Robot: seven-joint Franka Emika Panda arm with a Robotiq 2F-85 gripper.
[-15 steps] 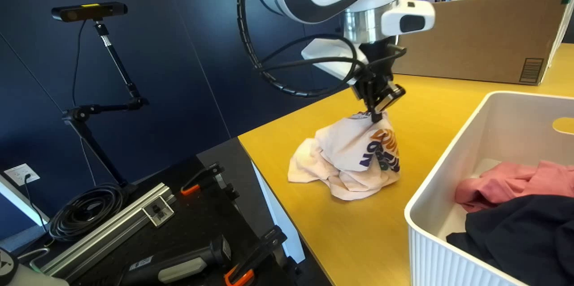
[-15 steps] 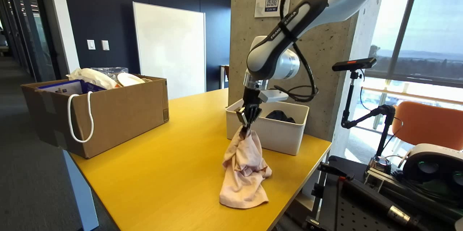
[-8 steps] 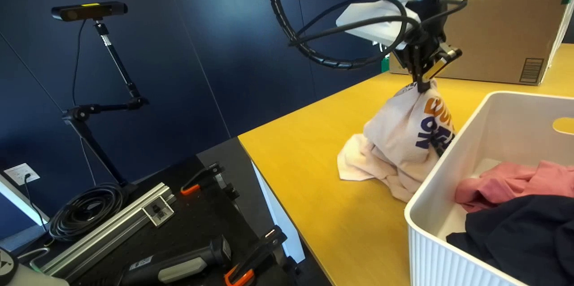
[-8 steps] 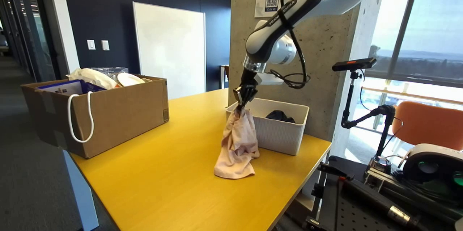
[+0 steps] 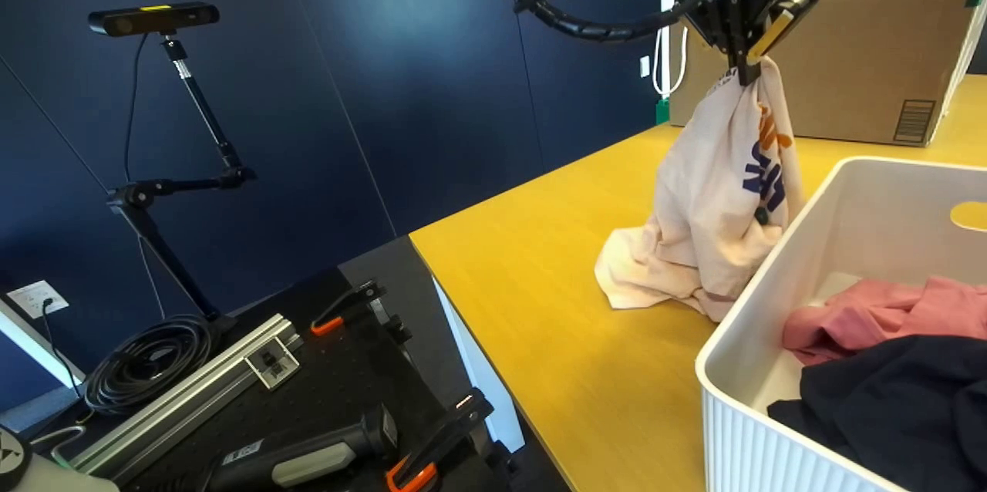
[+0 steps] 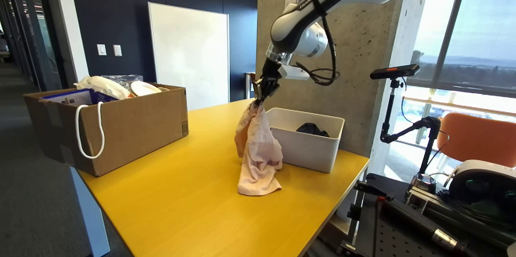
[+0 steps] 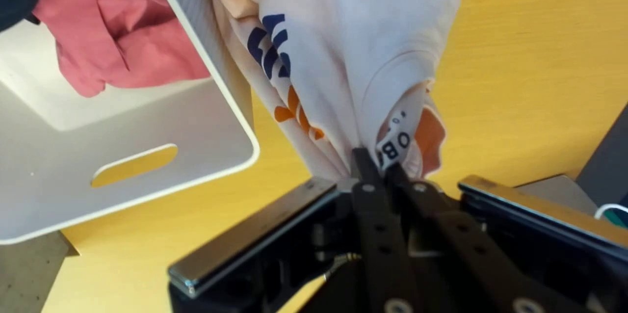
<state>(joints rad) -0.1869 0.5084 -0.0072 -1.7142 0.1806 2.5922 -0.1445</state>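
- The yellow counter (image 6: pixel 193 208) stretches beneath my gripper (image 7: pixel 378 163).
- A brown cardboard box (image 6: pixel 137 132) stands on the counter, at nine o'clock from the gripper in an exterior view.
- The white ribbed storage bin (image 6: pixel 306 148) sits nearer, at four o'clock there and between nine and ten in my wrist view.
- The pale pink printed shirt (image 5: pixel 698 207) hangs from the gripper towards six o'clock in both exterior views, just outside the storage bin, its lower folds resting on the counter.
- Inside the storage bin, a navy garment (image 5: pixel 894 407) lies at six o'clock of a rose-pink garment (image 5: pixel 887 315) in an exterior view.
- I have the gripper pinched nearly together, with gathered shirt fabric between its jaws.
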